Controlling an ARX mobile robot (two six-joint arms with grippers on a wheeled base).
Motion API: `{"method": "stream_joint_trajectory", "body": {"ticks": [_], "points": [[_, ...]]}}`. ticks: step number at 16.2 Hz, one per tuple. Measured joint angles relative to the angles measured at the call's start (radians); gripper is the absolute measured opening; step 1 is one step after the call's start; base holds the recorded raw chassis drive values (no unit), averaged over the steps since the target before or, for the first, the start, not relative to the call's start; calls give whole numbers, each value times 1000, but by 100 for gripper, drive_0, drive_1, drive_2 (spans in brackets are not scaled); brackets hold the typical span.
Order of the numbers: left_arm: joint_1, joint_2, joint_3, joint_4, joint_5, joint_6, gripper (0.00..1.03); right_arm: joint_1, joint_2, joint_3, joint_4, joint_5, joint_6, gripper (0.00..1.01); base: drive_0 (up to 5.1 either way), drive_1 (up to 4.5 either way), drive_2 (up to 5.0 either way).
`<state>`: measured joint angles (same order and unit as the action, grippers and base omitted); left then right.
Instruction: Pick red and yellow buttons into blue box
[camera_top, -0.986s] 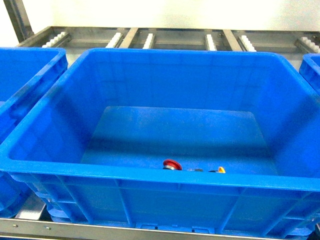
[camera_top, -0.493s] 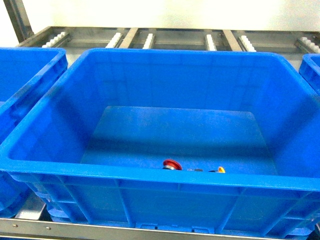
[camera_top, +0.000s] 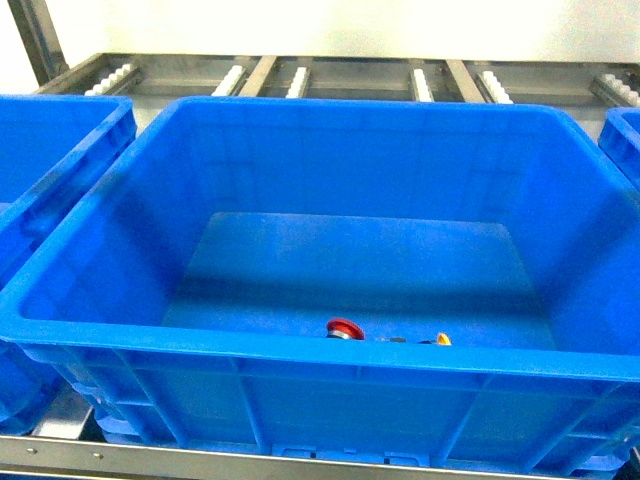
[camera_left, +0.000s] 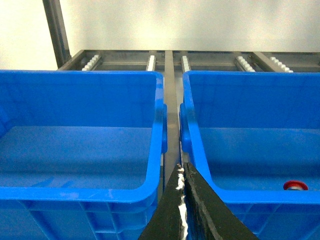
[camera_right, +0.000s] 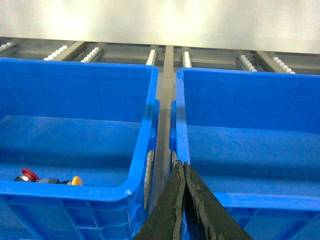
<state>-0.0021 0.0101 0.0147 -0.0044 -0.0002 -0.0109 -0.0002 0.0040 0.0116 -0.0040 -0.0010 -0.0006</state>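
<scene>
Red button (camera_top: 343, 329) and yellow button (camera_top: 441, 340) both inside the blue box (camera_top: 300, 350), on the floor right against the near wall, mostly hidden behind the rim in head view. Red sits left of yellow, a dark base part between them. Right wrist view shows the same pair by the box's near wall: red cap (camera_right: 29, 174), then dark base, then yellow cap (camera_right: 76, 180).

Left gripper (camera_left: 183, 172): fingers pressed together, holding nothing, parked over the gap between the task box and the neighbouring left bin (camera_left: 75, 150). Only the red cap shows in that view.

Right gripper (camera_right: 182, 167): fingers closed, empty, over the gap between the task box and the right bin (camera_right: 250, 150).

Bins sit on a roller rack (camera_top: 300, 78). Neither gripper is visible in head view.
</scene>
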Motion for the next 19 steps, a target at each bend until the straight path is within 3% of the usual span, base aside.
{"method": "stream_joint_trajectory", "body": {"ticks": [3, 4, 5, 8, 14, 15, 19], "points": [[0, 0, 0, 0, 0, 0, 2, 0, 0, 0, 0, 0, 0, 2, 0, 0, 0], [0, 0, 0, 0, 0, 0, 9, 0, 0, 0, 0, 0, 0, 2, 0, 0, 0], [0, 0, 0, 0, 0, 0, 18, 0, 0, 0, 0, 0, 0, 9, 0, 0, 0], [0, 0, 0, 0, 0, 0, 29, 0, 0, 0, 0, 0, 0, 20, 0, 0, 0], [0, 0, 0, 0, 0, 0, 98, 0, 0, 0, 0, 0, 0, 91, 0, 0, 0], [0, 0, 0, 0, 0, 0, 98, 0, 0, 0, 0, 0, 0, 100, 0, 0, 0], [0, 0, 0, 0, 0, 0, 98, 0, 0, 0, 0, 0, 0, 98, 0, 0, 0]]}}
